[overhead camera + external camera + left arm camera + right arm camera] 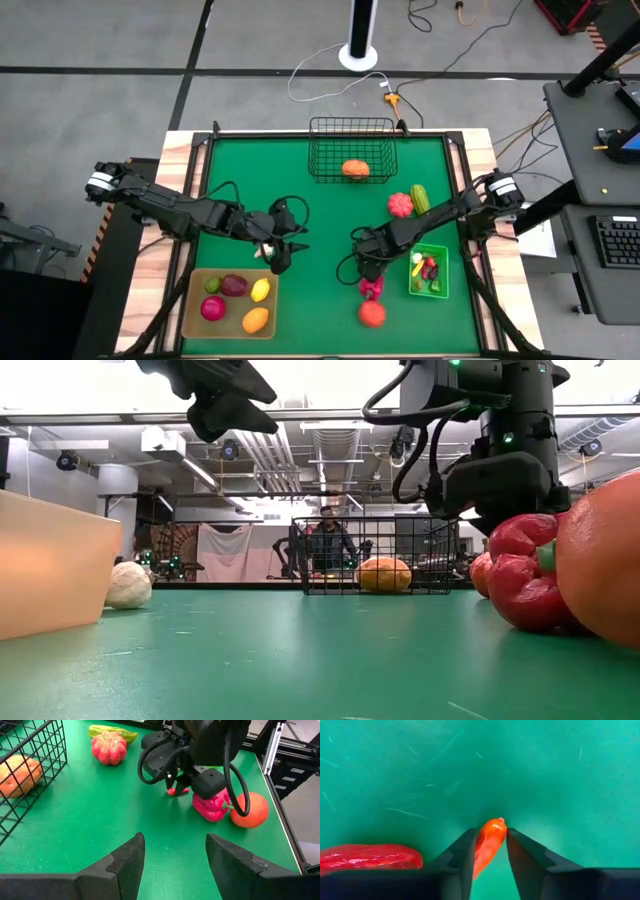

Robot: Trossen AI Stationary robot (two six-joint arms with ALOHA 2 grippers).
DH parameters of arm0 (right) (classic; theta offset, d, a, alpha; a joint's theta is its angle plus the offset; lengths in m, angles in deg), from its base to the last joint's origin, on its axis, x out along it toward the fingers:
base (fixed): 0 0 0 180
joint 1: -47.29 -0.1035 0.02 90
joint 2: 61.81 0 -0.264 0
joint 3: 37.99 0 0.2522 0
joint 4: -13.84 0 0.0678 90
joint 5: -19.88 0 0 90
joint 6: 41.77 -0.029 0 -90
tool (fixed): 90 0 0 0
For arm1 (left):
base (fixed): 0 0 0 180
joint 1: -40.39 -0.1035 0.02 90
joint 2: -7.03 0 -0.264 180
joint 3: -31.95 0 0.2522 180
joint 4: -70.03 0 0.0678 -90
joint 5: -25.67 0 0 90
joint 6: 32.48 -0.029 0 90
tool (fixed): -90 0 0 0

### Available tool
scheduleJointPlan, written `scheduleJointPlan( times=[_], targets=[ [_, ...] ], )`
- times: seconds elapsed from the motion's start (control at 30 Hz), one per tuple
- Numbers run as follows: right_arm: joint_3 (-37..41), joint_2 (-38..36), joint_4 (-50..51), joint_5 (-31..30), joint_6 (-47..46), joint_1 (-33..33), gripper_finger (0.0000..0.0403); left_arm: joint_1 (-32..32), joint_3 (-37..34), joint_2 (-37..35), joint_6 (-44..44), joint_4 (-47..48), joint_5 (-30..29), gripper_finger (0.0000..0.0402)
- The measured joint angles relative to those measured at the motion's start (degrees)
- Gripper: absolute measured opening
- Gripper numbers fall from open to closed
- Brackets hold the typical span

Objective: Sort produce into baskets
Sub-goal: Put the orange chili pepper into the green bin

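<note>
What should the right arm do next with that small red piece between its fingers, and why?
Probably lift straight up. The right gripper has its fingers on both sides of the small red chilli, low over the mat, with the pink pepper close beside; once clear, the green bin is nearby.

The green tabletop (320, 215) sits in a pale wooden frame on grey floor. Beyond its 12 o'clock edge stands a white post on a round base (358, 52), with a white cable (330, 85) curling beside it. At 3 o'clock, a dark desk carries a black keyboard (614, 243). In the low view, a person (327, 540) is seen far behind.
</note>
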Motion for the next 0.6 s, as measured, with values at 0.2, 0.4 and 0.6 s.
scheduleJointPlan(
  times=[0.2,0.4,0.6],
  targets=[
    [0.07,0.0,-0.13,-0.07,1.17,0.11,0.0043,0.0,0.0,0.0,-0.02,-0.03,-2.16,0.0192],
    [-0.04,-0.46,0.06,-1.58,3.06,0.2,0.0022,0.0,0.0,0.0,0.0,-0.08,-2.93,0.0192],
    [-0.43,-3.99,-0.02,-6.0,5.29,0.2,0.0023,0.09,0.0,0.0,0.0,-0.84,-2.93,0.0192]
  ],
)
